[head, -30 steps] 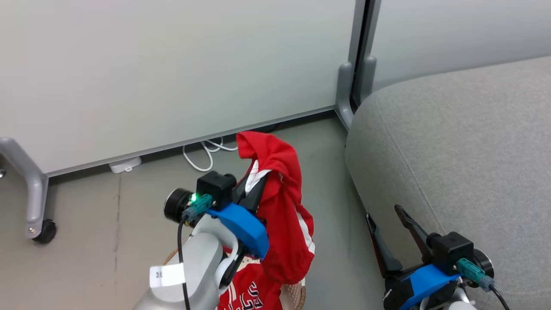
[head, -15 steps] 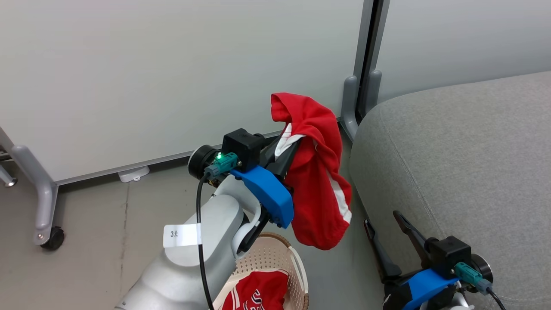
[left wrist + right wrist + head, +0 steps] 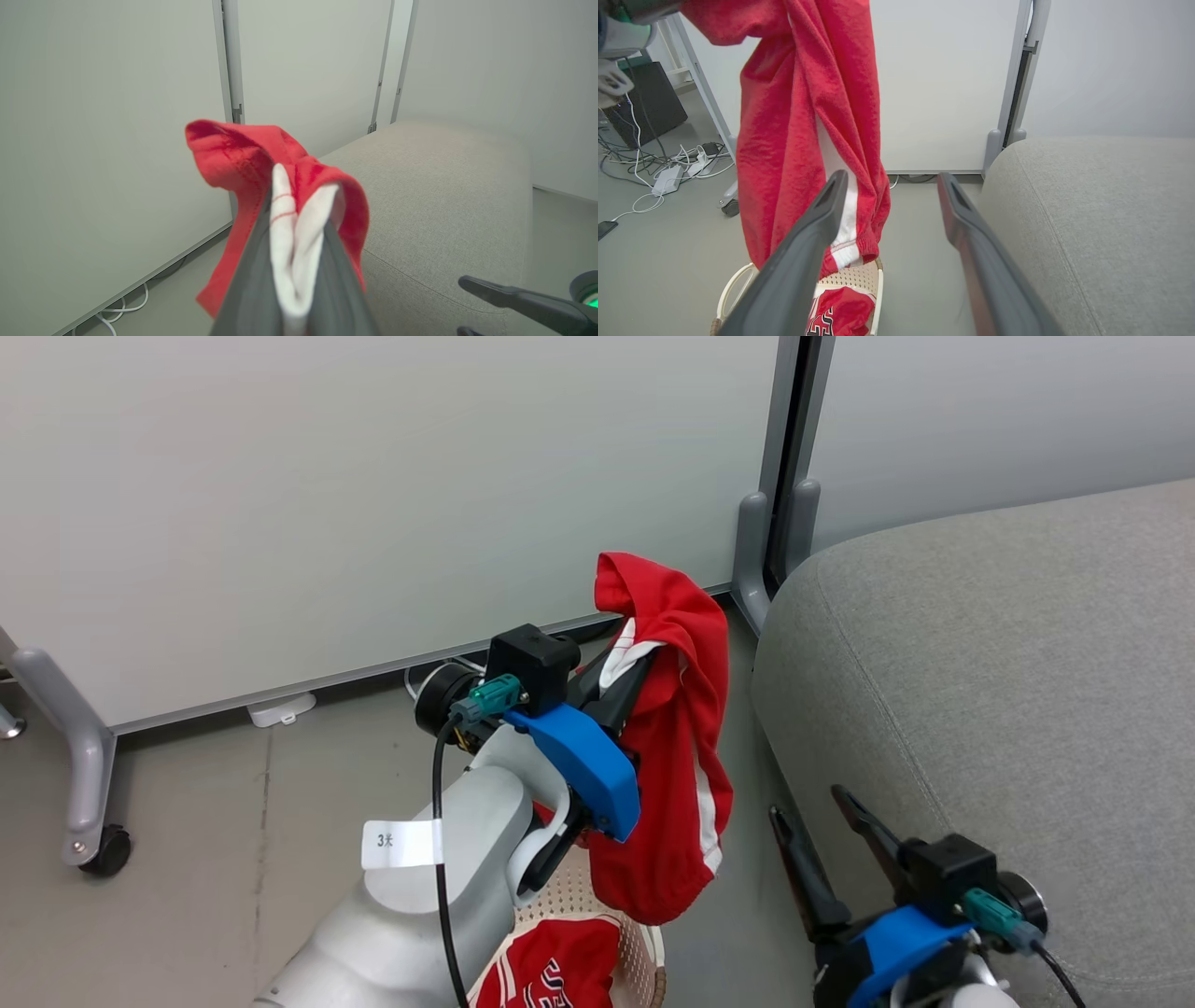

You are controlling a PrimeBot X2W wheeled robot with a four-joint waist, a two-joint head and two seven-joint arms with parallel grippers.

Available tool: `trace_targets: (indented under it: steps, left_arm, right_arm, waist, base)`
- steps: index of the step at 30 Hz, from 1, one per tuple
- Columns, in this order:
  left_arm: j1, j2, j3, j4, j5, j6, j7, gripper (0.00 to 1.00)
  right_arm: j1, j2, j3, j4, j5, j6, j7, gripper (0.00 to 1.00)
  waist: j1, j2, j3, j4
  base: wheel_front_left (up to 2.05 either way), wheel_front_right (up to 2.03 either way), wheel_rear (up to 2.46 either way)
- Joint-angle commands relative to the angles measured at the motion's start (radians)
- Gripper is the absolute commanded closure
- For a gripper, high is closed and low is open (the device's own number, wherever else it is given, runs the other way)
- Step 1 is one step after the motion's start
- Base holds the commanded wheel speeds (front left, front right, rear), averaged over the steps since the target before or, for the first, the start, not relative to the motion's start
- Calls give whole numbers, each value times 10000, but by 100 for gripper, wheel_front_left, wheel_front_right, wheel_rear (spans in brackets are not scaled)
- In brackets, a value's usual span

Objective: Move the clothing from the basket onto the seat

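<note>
Clothing: second red jersey (image 3: 551,971) lies in basket (image 3: 656,959), nearest | right gripper (image 3: 808,803) splayed wide, empty, beside seat front | left gripper (image 3: 639,665) clamps lifted jersey (image 3: 667,747), hem just over basket's far rim, nearer seat (image 3: 980,663) than a second ago: transfer under way | narrow floor strip (image 3: 738,915), then bare seat top; partition post (image 3: 752,551) behind.

Pale partition panels (image 3: 373,476), grey floor (image 3: 233,821), castored leg (image 3: 84,775)

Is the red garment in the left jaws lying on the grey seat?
No, the red garment hangs from the jaws of the left gripper, beside the seat.
</note>
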Motion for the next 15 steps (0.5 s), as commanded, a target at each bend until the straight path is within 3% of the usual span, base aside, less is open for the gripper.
trace_targets:
  steps: [1,15]
  left_arm:
    - [-164,-8,-26,13,-56,-6,-55,100]
    - [-288,-6,-649,103,-571,59,-207,100]
  right_arm:
    - [-214,-22,103,48,68,1,60,0]
    - [-2482,-23,1492,1766,54,1,718,0]
  waist:
    - [0,-1,14,-5]
    - [0,-1,163,19]
  base:
    - [0,0,0]
    - [0,0,0]
